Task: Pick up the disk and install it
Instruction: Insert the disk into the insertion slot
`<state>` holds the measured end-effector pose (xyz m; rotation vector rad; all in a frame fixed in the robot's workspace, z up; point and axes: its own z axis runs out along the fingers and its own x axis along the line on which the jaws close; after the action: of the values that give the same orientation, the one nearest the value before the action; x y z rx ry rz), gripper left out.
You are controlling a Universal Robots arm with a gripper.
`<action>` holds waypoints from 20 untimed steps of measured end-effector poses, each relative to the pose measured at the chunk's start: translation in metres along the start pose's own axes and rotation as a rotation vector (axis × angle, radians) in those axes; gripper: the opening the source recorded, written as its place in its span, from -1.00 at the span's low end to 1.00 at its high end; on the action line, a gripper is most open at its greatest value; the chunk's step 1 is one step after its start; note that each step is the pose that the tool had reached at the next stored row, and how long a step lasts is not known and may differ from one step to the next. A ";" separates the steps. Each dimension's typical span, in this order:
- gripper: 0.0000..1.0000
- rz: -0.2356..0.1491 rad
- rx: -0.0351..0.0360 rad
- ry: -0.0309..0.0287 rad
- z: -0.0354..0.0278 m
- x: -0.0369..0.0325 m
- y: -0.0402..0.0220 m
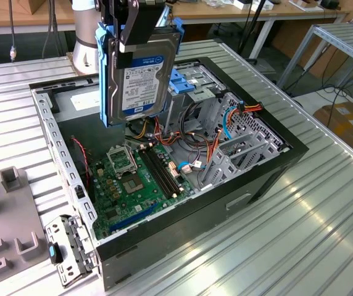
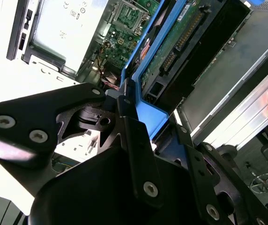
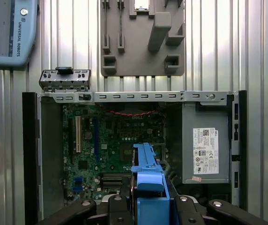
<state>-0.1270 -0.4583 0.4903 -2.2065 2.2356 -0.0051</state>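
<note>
My pincer (image 2: 153, 123) is clamped tight on the disk (image 1: 141, 77), held on edge above the open computer case (image 1: 274, 168). The exterior view gives me its label; the second wrist view, its circuit-board underside and connectors.

**Pale grey arm, matte black gripper**

In the exterior view the arm (image 1: 85, 43) is a smooth, rounded tube of pale silver-grey that widens toward its lower end. The gripper (image 1: 131, 38) is matte black, with a flat, bar-like finger (image 1: 129, 24). In the second wrist view the gripper's body is built of thick black plates (image 2: 40, 117) with rounded corners — linked pieces pinned together — and is studded with round silver socket-head screws (image 2: 150, 189). In the first wrist view black links (image 3: 73, 211) of the same kind carry a row of bright screw heads.
</note>
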 end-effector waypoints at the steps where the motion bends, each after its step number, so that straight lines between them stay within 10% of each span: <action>1: -0.25 0.000 0.0000 0.0000 0.0000 0.0002 0.0000; 20: -0.25 0.000 -0.0003 0.0000 0.0001 0.0054 -0.0001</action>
<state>-0.1270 -0.4637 0.4902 -2.2067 2.2357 -0.0048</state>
